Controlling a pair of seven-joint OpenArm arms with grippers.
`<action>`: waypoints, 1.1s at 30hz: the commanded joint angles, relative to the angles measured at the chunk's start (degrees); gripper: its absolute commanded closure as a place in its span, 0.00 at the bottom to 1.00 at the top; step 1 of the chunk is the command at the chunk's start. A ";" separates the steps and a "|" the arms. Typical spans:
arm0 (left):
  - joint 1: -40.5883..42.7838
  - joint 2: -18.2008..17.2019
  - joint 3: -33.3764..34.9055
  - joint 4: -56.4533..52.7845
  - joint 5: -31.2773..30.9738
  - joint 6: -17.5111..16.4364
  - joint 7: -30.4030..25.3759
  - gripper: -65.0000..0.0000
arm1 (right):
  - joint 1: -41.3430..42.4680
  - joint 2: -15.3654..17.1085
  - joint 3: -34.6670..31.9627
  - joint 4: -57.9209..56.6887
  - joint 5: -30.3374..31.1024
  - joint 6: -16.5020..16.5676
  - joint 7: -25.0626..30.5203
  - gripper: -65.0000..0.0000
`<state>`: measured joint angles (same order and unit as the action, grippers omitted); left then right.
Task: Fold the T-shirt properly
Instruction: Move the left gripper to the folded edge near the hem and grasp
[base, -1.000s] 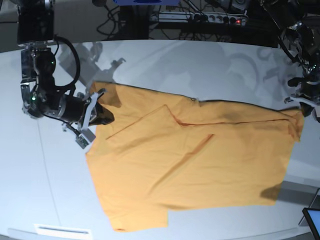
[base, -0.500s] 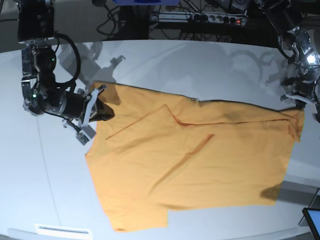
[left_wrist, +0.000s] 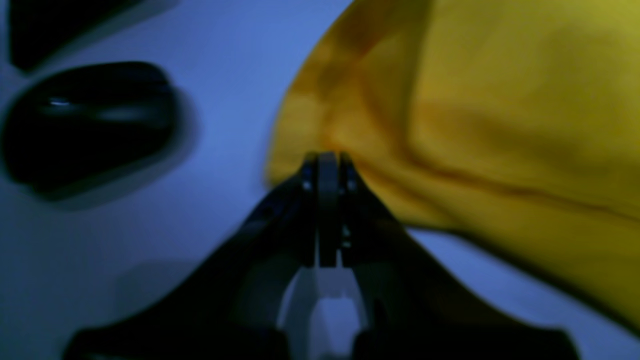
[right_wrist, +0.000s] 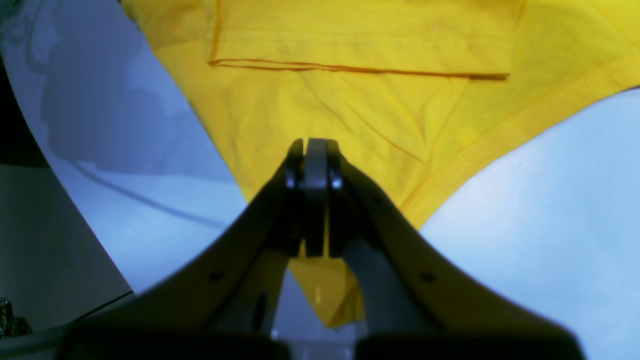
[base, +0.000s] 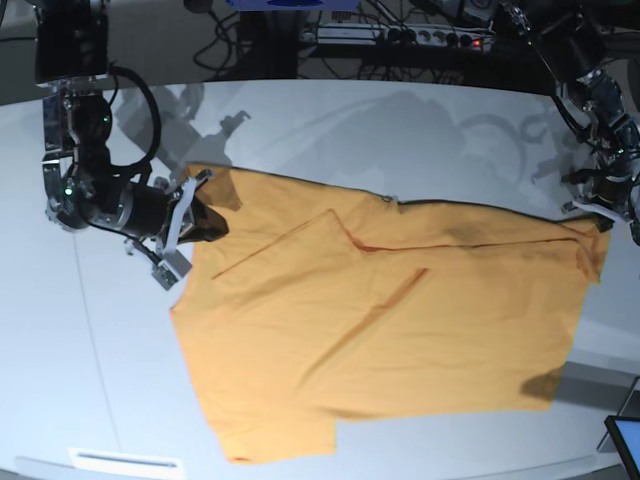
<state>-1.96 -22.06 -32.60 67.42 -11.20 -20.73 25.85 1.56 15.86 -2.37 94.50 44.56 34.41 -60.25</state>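
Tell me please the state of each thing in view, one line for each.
T-shirt: spread on the table, partly folded, no corners pinched.
Left end effector: shut above the T-shirt's corner.
Right end effector: shut above the T-shirt.
Table: white, bears the T-shirt.

I count one T-shirt (base: 390, 330), one white table (base: 330, 140), two arms in my feed, so two grippers, my left gripper (base: 598, 216) and my right gripper (base: 205, 222), one power strip (base: 405, 36) behind the table, one screen corner (base: 625, 440)
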 joint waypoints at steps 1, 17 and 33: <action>-1.87 -1.01 -0.06 0.14 0.61 0.29 -1.36 1.00 | 0.85 0.54 0.39 1.11 0.94 0.18 1.22 1.00; -4.15 -1.19 11.19 -5.04 1.31 0.47 -5.23 1.00 | 0.85 0.71 0.39 1.11 0.94 0.18 1.22 1.00; -2.84 -5.32 11.02 -6.89 1.58 0.47 -5.49 1.00 | 0.85 0.80 0.48 0.93 0.68 0.18 1.30 1.00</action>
<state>-4.10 -26.22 -21.23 59.72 -9.45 -20.75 20.95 1.54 16.16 -2.31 94.50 44.31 34.41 -60.23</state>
